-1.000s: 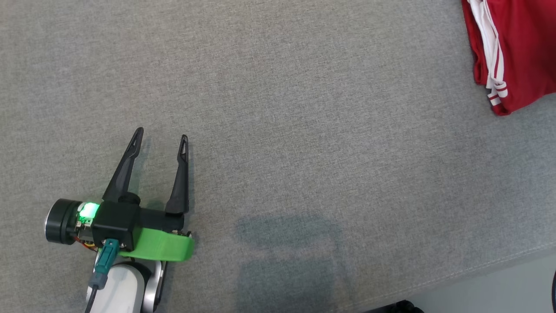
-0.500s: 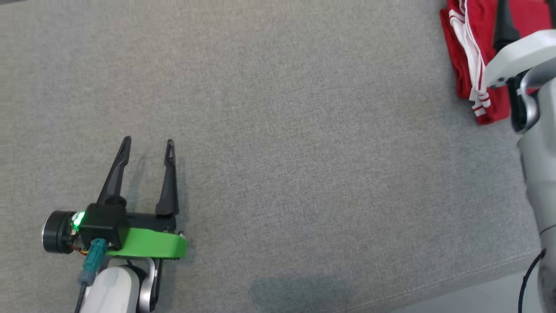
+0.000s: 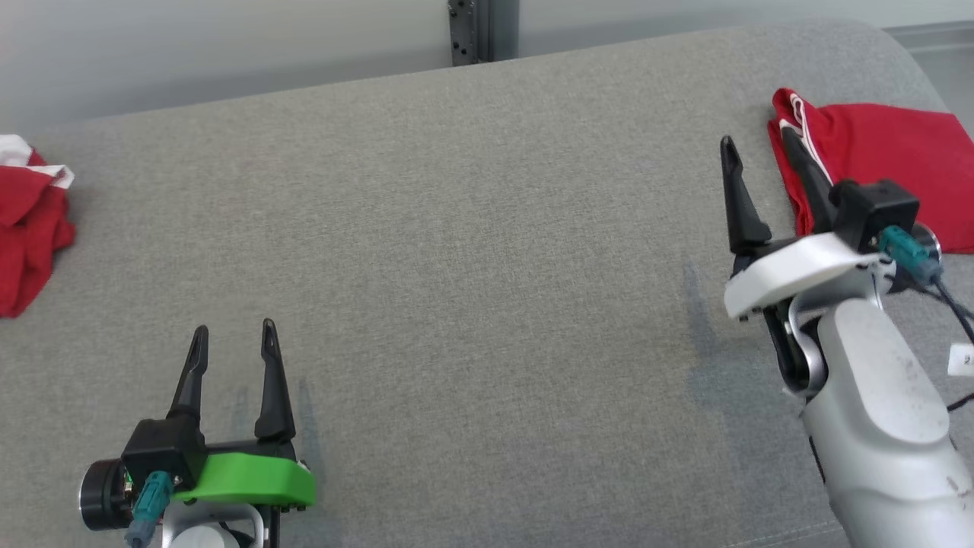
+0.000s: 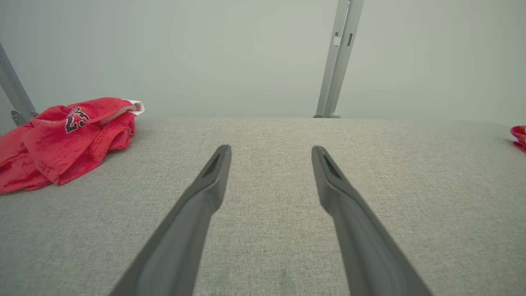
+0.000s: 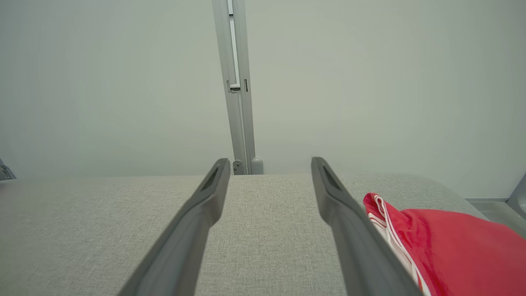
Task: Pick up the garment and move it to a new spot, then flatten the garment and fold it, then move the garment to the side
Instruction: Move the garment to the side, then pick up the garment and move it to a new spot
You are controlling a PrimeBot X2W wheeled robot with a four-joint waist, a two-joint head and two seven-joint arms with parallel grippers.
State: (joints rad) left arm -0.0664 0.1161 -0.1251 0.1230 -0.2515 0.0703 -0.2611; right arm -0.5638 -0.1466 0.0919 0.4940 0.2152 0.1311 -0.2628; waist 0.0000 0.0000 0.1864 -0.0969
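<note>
1. Grey fabric counter (image 3: 487, 251); pale wall (image 3: 228, 46) and metal post (image 3: 483, 30) beyond.
2. The folded red garment (image 3: 875, 144) lies far right, a crumpled red garment (image 3: 30, 228) far left.
3. My left tool (image 3: 233, 329), near left, and right tool (image 3: 755, 137), just beside the folded red garment, both gape wide, empty.

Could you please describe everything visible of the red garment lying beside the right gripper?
The red garment is jersey-like fabric with white stripes along its left edge. It lies folded flat at the right end of the grey surface. The open right gripper stands before it, one finger overlapping it; contact cannot be told.
</note>
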